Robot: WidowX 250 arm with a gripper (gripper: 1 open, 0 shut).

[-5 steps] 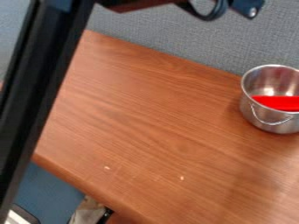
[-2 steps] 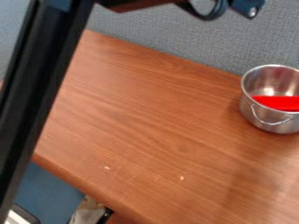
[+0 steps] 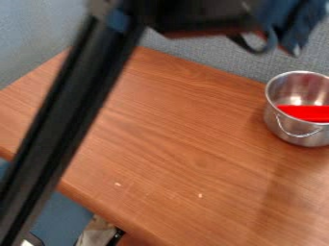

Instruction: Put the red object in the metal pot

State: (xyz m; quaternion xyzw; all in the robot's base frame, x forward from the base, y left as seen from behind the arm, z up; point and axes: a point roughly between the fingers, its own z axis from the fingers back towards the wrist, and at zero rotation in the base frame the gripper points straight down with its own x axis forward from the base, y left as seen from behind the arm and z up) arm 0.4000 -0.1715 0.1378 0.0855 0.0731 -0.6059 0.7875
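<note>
the red object [image 3: 306, 112] lies inside the metal pot [image 3: 293, 126] at right; the gripper, which can't be made out in the blur, should lift clear without nudging it.

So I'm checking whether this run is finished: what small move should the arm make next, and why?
Probably just draw the arm back clear of the table. The red object already lies inside the metal pot, so nothing seems left to place. The gripper itself cannot be made out in the blurred camera view.

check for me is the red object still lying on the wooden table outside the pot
No, the red object lies inside the metal pot, which stands on the wooden table.
</note>
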